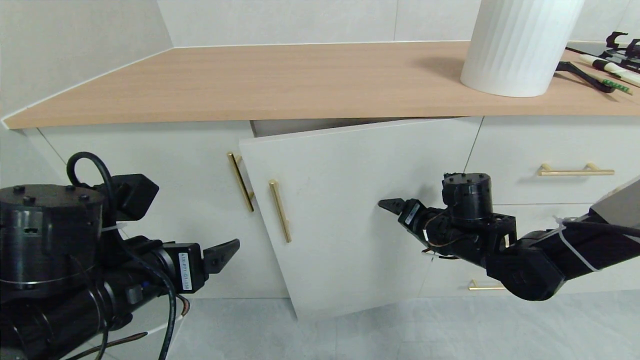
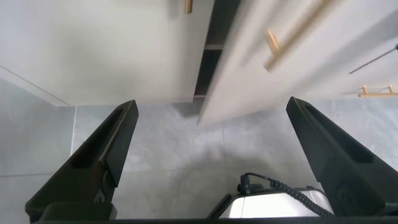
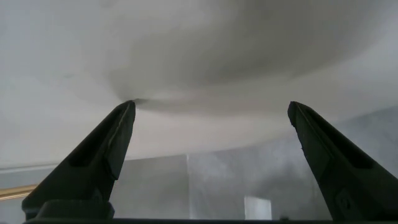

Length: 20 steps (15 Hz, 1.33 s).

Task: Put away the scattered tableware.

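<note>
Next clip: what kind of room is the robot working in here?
Most likely a home-style kitchen: a wood-look countertop over white cabinets with brass handles, one cabinet door standing ajar, and utensils lying at the counter's right end.

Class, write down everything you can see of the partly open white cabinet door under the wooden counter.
The flat, matte white cabinet door hangs below the light wooden countertop. It stands partly open, hinged at its right edge, with the free left edge swung outward and a dark gap at the top. A slim vertical brass bar handle sits near that free edge. The black right hand, open, is close to its face; contact cannot be confirmed.
</note>
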Tool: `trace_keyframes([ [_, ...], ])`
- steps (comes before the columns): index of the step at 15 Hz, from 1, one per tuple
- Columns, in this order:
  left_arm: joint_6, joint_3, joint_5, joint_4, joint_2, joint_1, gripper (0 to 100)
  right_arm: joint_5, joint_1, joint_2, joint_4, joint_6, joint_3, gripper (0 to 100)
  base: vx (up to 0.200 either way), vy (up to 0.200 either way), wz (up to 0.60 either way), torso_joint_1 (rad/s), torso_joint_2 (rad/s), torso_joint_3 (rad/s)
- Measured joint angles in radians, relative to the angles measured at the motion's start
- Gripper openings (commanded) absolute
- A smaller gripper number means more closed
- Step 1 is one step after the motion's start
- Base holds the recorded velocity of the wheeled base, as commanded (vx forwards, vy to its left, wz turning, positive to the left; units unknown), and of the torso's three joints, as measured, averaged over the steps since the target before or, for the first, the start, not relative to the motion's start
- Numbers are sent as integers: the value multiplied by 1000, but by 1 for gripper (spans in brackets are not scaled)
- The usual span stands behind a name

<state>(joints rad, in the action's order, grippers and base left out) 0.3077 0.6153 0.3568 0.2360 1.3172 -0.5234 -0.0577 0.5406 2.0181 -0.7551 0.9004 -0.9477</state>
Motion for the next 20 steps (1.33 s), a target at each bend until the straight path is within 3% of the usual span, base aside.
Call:
trace_keyframes([
  [9,0,0,0,0,0,0,100,-128,-11,58,2,10,-76,100,0,0,0,0,0,0],
  [18,0,0,0,0,2,0,100,-151,-37,79,2,15,-103,100,0,0,0,0,0,0],
  [20,2,-1,-1,0,2,0,100,-129,-37,52,-3,10,-55,100,0,0,0,0,0,0],
])
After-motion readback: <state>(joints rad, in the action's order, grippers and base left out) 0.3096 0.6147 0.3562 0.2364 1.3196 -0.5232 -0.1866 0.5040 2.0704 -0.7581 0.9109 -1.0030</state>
